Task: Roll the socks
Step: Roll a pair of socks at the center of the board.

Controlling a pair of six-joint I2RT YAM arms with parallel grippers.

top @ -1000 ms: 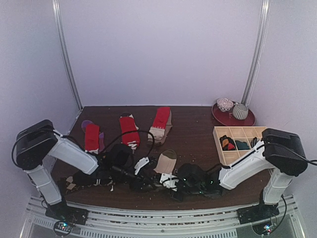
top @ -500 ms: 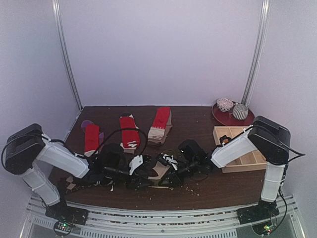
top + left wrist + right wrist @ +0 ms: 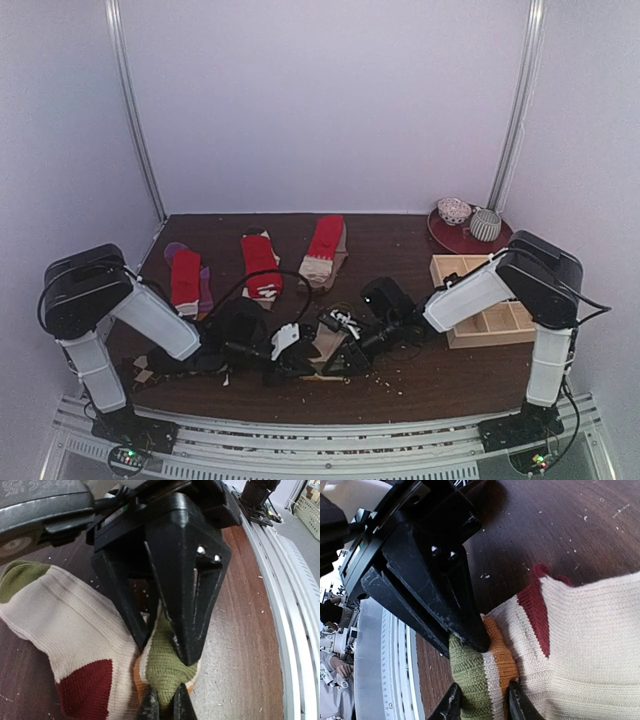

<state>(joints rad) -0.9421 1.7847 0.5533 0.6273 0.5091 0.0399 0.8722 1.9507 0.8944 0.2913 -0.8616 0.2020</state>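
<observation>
"So, from above, how far along?"

"Partway. Three red fabric socks with beige cuffs lie flat, well beyond the left gripper and right gripper. The beige knitted sock with red, orange and green bands lies unrolled between them."

"Left wrist?"

"The left gripper pinches the green toe, and the right gripper's tips straddle it from opposite."

"Right wrist?"

"The right gripper straddles that toe, the foot lying flat beyond."
</observation>
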